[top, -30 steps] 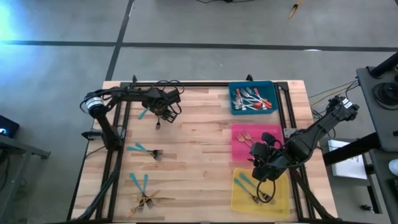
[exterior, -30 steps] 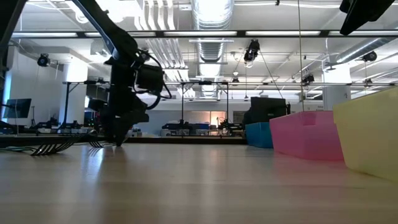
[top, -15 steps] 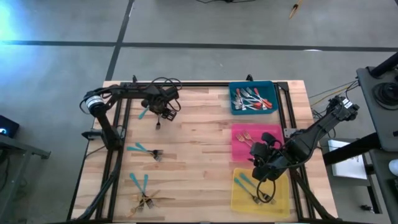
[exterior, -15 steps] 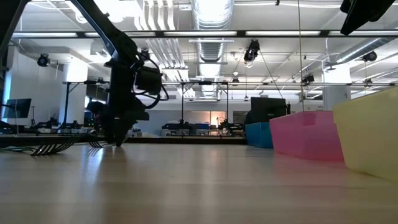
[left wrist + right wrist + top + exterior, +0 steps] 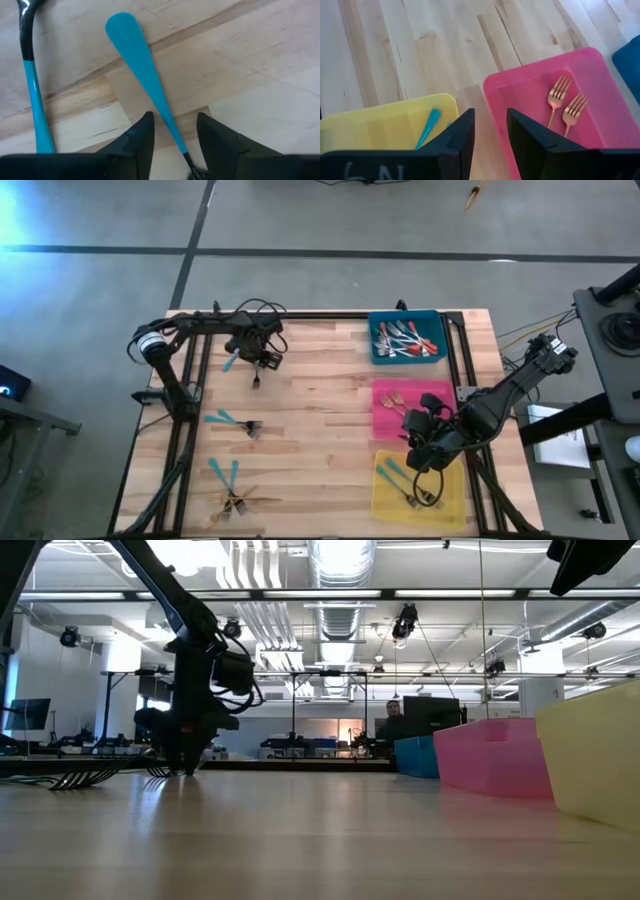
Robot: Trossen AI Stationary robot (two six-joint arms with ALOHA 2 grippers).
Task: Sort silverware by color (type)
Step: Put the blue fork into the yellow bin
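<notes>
Shifted slightly toward the tabletop's left edge over the past second, the left end effector (image 5: 259,358) stands low over a teal-handled fork (image 5: 148,96) at the far left of the tabletop (image 5: 320,430), its two fingers (image 5: 141,142) set a narrow gap apart on either side of the handle near the tines, not closed on it. A second teal fork (image 5: 36,95) lies just beside it.

More teal forks (image 5: 232,420) rest nearer the left edge, and a mixed cluster of teal and gold forks (image 5: 232,490) sits at the near left corner. Across the tabletop, red-handled forks (image 5: 405,340) fill the blue tray (image 5: 374,356), two gold forks (image 5: 565,107) lie in the pink tray (image 5: 530,80), and teal forks (image 5: 392,472) lie in the yellow tray (image 5: 382,506).

The right end effector (image 5: 424,458) hovers over the border between the pink and yellow trays, fingers slightly parted and holding nothing.
</notes>
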